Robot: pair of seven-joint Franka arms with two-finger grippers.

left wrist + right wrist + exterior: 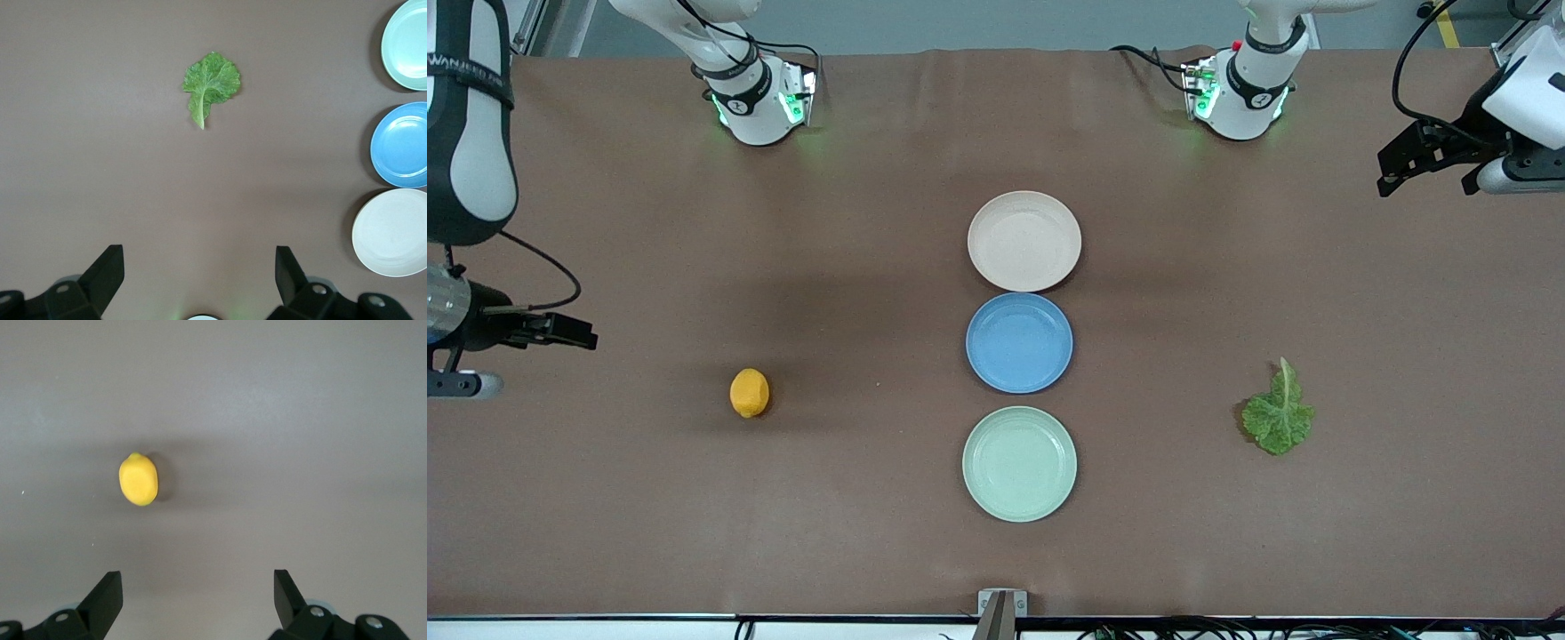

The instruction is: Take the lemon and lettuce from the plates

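Observation:
The lemon [749,393] lies on the bare brown table toward the right arm's end, not on a plate; it also shows in the right wrist view [139,479]. The lettuce [1279,420] lies flat on the bare table toward the left arm's end, and in the left wrist view [211,83]. The beige-pink plate [1024,241] and the mint green plate [1019,463] stand empty in the middle. My left gripper [1392,173] [198,257] is open and empty, high over the table's left-arm end. My right gripper [583,336] [197,577] is open and empty over the right-arm end.
An empty blue plate [1019,342] sits between the two pale plates, the three in one line down the table's middle. The arm bases [760,98] [1240,93] stand along the table's edge farthest from the front camera. A small bracket [1001,604] is at the nearest edge.

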